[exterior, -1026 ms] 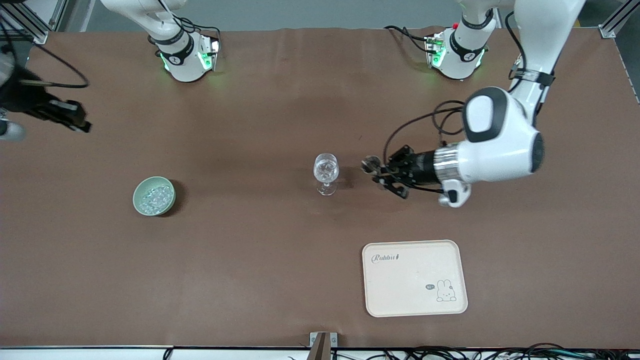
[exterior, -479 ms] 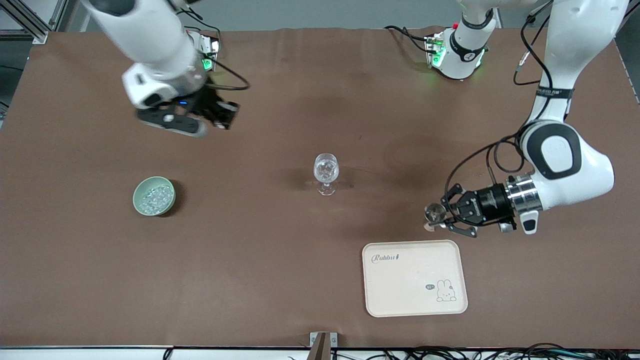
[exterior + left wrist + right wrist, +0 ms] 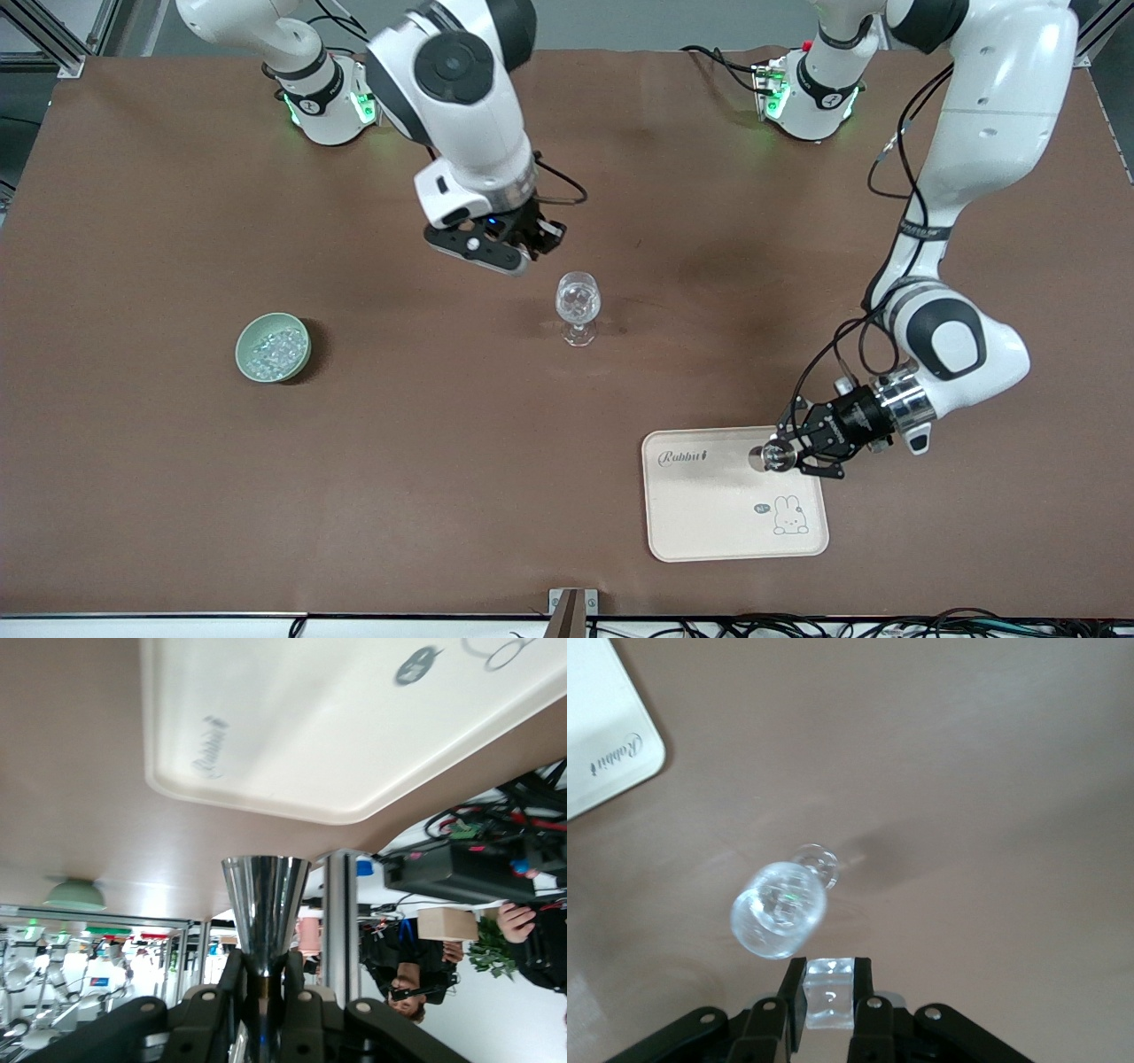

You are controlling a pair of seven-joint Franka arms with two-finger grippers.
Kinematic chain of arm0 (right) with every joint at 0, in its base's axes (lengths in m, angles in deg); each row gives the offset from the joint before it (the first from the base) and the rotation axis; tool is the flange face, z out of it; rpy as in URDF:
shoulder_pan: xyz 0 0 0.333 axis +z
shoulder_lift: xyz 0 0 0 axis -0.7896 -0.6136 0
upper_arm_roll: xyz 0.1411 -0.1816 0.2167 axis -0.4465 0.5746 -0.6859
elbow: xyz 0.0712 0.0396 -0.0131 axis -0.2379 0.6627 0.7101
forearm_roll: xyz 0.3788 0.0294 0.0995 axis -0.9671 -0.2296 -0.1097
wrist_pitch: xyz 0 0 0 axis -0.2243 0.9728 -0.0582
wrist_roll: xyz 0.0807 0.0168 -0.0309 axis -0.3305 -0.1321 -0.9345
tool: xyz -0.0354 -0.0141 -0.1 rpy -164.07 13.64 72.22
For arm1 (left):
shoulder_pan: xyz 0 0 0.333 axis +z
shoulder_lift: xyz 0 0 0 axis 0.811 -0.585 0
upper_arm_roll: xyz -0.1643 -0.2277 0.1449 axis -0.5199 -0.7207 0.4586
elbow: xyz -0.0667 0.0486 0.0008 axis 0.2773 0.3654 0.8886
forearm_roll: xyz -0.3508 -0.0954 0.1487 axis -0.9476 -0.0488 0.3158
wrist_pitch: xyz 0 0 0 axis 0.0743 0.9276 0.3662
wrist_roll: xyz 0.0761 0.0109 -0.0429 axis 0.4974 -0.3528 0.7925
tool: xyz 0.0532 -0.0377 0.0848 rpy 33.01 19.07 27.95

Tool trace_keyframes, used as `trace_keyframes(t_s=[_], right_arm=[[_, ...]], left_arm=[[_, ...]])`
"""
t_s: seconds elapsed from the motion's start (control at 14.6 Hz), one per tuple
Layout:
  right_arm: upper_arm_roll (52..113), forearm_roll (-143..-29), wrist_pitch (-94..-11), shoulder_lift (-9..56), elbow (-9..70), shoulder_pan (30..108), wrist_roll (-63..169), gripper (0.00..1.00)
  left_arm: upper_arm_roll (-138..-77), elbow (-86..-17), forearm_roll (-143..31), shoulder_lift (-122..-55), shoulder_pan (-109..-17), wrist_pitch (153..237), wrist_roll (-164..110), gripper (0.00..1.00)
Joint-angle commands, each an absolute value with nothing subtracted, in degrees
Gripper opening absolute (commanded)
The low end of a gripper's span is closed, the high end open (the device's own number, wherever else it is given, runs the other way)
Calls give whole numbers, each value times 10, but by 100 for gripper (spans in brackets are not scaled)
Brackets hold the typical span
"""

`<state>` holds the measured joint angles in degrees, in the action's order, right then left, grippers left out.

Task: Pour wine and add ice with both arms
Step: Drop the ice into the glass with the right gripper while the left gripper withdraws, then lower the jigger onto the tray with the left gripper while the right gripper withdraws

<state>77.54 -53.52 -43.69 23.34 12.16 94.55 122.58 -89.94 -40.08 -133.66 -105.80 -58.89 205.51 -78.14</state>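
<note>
Right gripper (image 3: 532,245), pinching 1 clear ice cube (image 3: 829,992), is now still moving toward the stemmed glass (image 3: 578,306), having swung in from the counter's edge; a drop looks next. Left gripper (image 3: 784,454), clamping a steel jigger (image 3: 264,912), has carried it from the glass to the cream tray (image 3: 709,523). Remaining ice (image 3: 275,347) is sitting in the green bowl (image 3: 251,365) on the brown counter (image 3: 443,461); lab clutter is showing around.

I see a matt brown table (image 3: 177,496), a smooth matt cream tray (image 3: 709,523), a clear glossy stemmed glass (image 3: 578,306), a mirror-bright metal cup (image 3: 265,912), a glassy ice cube (image 3: 829,993), a pale green glazed bowl (image 3: 252,363)
</note>
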Motion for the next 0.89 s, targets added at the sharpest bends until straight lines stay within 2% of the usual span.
trace_keyframes(t_s=[0.0, 0.55, 0.82], right_arm=[[784, -539, -445, 173, 54, 969, 1265, 0], [787, -525, -480, 117, 42, 991, 1278, 0], [789, -513, -480, 115, 43, 990, 1281, 1]], left_arm=[[-894, -314, -1353, -1125, -582, 2059, -781, 4], [-896, -250, -1392, -1201, -569, 2059, -766, 6], [-896, -270, -1403, -1202, -566, 2059, -729, 6]])
